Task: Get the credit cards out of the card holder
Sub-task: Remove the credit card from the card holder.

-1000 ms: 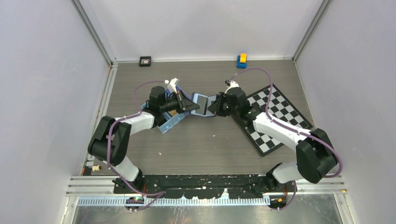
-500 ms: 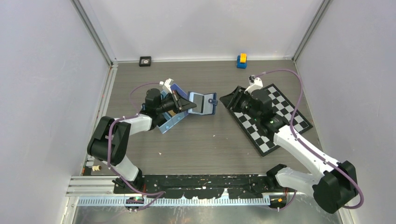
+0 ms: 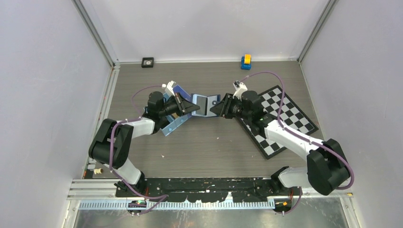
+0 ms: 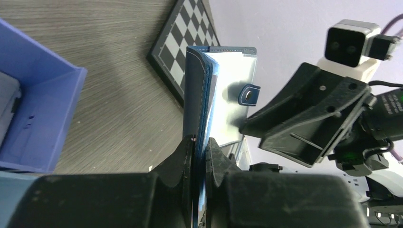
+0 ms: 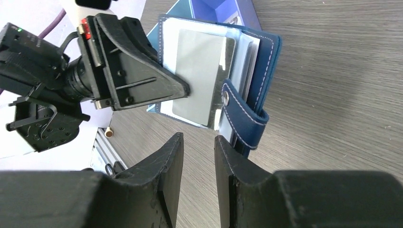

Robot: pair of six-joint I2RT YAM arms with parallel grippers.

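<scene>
Between the two grippers, mid-table, the holder (image 3: pixel 206 105) hangs open like a book, raised off the wood. Its outside is navy with pale stitching and its inside is lighter blue with clear pockets. A grey card (image 5: pixel 199 71) sits in the pocket facing the right wrist camera. A navy strap (image 5: pixel 242 124) with a metal snap juts from the free edge.

The left gripper (image 4: pixel 199 146) is clenched on one edge of the holder, pinching the leaves between both fingers. The right gripper (image 5: pixel 197 138) points at the strap side. Its fingers are slightly parted with nothing between them, and they stop just short of the strap.

Under the left gripper lies the blue tray (image 3: pixel 175 124). The arm covers most of it, so I cannot tell all that is inside. The one compartment wall (image 4: pixel 45 107) seen from the left wrist has a light grey object beside it.

Beneath the right arm is a chessboard (image 3: pixel 291 113), flat on the table.
</scene>
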